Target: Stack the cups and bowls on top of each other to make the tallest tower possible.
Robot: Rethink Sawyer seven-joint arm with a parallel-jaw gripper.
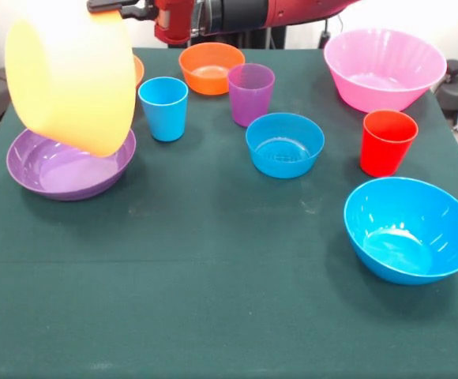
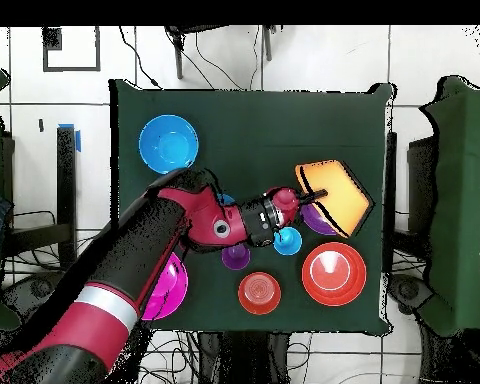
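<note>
Setting: dark green cloth table [image 1: 213, 300] with cups and bowls scattered over it; nothing is stacked yet, so the tower has not begun.

Nearest: large blue bowl [image 1: 411, 229] sits upright at the table's near right, alone.

Middle right: red cup [image 1: 386, 141] stands upright just behind the large blue bowl; small blue bowl [image 1: 284, 144] sits to its left, apart from it.

Middle left: purple shallow bowl [image 1: 67, 167] rests on the cloth, partly hidden by what hangs over it.

Held item: large orange bowl [image 1: 73, 73] is off the table and tipped on its side, its lower edge directly above the purple shallow bowl; whether the two touch I cannot tell.

Gripper: gripper [image 1: 117, 8] seems clamped on the large orange bowl's rim at the upper edge, since the bowl hangs from there.

Centre: light blue cup [image 1: 163, 108] and purple cup [image 1: 250, 94] stand upright, near each other.

Far: small orange bowl [image 1: 211, 68] sits behind the two cups; large pink bowl [image 1: 384, 69] fills the far right corner.

Handling: I would judge the plastic light, stiff and glossy, so slippery. A rim pinch suits the bowls, though they swing and tilt as this one does; cups would take a grip across the wall near the top.
</note>
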